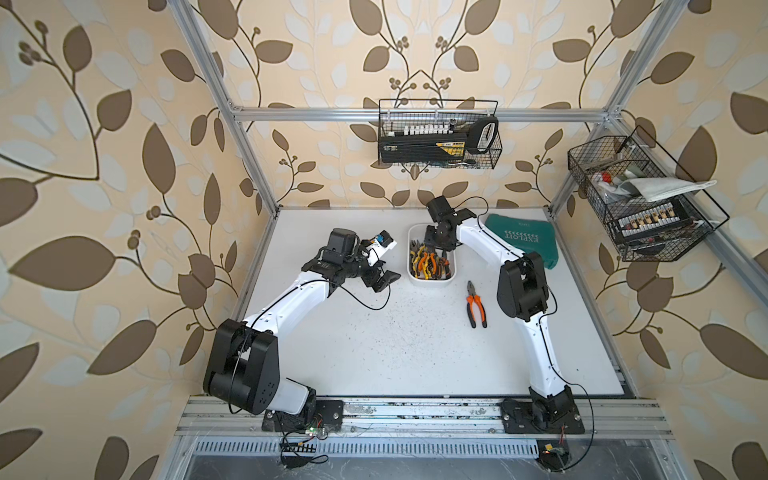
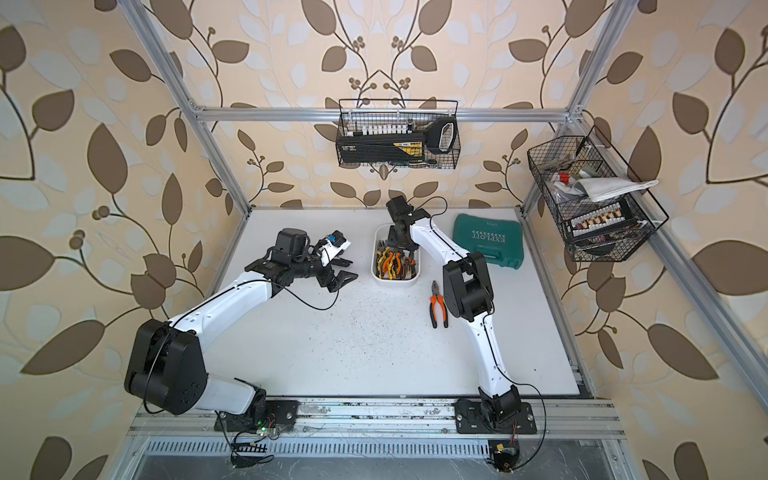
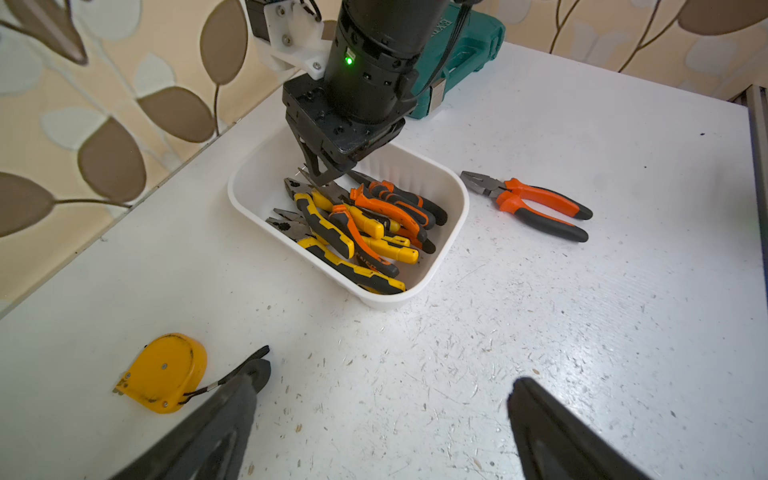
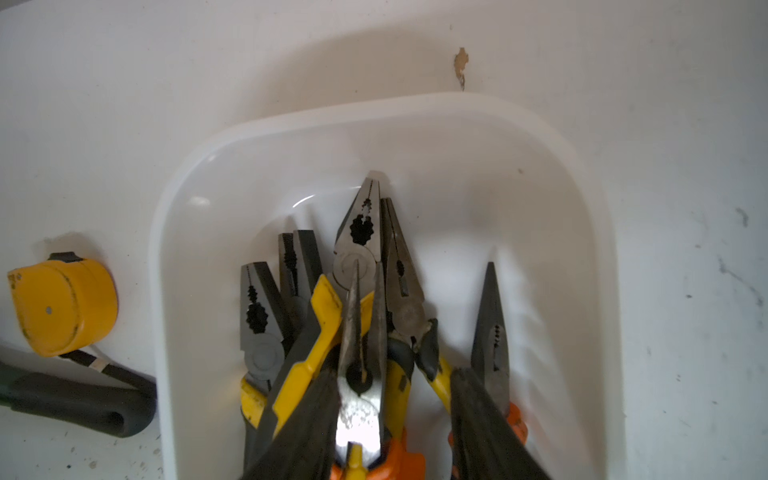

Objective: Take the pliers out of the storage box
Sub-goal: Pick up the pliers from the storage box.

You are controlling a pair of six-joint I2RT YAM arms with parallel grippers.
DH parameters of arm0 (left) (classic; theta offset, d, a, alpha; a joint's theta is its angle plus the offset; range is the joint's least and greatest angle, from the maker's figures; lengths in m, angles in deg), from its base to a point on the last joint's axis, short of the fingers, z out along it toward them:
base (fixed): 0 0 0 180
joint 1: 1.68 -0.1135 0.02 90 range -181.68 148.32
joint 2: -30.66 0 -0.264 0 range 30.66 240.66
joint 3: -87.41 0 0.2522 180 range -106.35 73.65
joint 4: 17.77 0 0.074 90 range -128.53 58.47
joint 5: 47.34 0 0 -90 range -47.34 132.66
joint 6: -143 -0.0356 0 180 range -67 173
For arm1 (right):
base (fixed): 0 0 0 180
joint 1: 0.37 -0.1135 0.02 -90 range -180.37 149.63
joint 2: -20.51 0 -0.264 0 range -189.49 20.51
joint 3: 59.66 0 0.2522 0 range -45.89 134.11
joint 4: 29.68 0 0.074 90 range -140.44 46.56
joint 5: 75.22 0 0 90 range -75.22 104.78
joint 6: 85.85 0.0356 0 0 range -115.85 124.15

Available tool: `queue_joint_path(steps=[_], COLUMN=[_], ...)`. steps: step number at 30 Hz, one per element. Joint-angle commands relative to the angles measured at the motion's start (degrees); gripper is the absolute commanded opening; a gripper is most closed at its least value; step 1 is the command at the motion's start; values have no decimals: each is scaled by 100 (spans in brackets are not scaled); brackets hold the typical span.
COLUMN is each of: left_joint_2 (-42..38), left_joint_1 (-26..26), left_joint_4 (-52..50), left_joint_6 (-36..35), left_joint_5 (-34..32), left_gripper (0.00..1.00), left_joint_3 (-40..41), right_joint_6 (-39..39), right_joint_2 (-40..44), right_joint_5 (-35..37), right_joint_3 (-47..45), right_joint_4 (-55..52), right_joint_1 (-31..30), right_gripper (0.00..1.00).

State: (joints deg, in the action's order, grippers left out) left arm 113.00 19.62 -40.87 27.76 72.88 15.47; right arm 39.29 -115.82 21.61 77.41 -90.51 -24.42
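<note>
Two right fingers (image 4: 303, 432) stand apart inside the storage box (image 4: 174, 257), one on each side of the steel head of a needle-nosed pair of pliers (image 4: 360, 399) with orange grips. A gap shows beside one finger, so I judge that nothing is clamped yet. To grasp well, the fingers should meet only on that head, near its pivot, and not catch the yellow pair (image 4: 320, 328) beside it. The lift should then go straight up and slowly, because the handles lie crossed in the heap and may drag a neighbour over the low wall. The left fingers (image 3: 232, 415) are wide apart and empty, over the bare counter (image 1: 374, 353) near the box. One orange pair (image 1: 476, 305) lies on the counter, outside the box. In both top views the right wrist covers its fingertips. The right wrist view cuts off the lower ends of the handles, and I cannot count the pairs under the heap. A dark handle (image 4: 75, 399) beside the tape measure (image 4: 62, 305) is cut off too.
</note>
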Motion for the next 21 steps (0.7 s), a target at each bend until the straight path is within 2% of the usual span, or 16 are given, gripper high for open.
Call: queue_joint_path(steps=[1, 5, 14, 21], left_joint_2=[-17, -17, -17, -17], left_joint_1=[-47, -47, -47, -47], left_joint_4=[38, 12, -41, -45], left_joint_6=[54, 53, 53, 80], left_joint_5=[217, 239, 299, 327], left_gripper=[99, 99, 99, 99], left_joint_3=[-142, -138, -111, -116], right_joint_6=[-15, -15, 36, 109], right_joint_2=[-266, -470, -366, -29], right_joint_5=[-288, -453, -453, -481], right_joint_3=[234, 428, 350, 112], right_joint_4=[-189, -270, -267, 8], right_joint_1=[-11, 11, 6, -44], right_gripper=[47, 46, 20, 13])
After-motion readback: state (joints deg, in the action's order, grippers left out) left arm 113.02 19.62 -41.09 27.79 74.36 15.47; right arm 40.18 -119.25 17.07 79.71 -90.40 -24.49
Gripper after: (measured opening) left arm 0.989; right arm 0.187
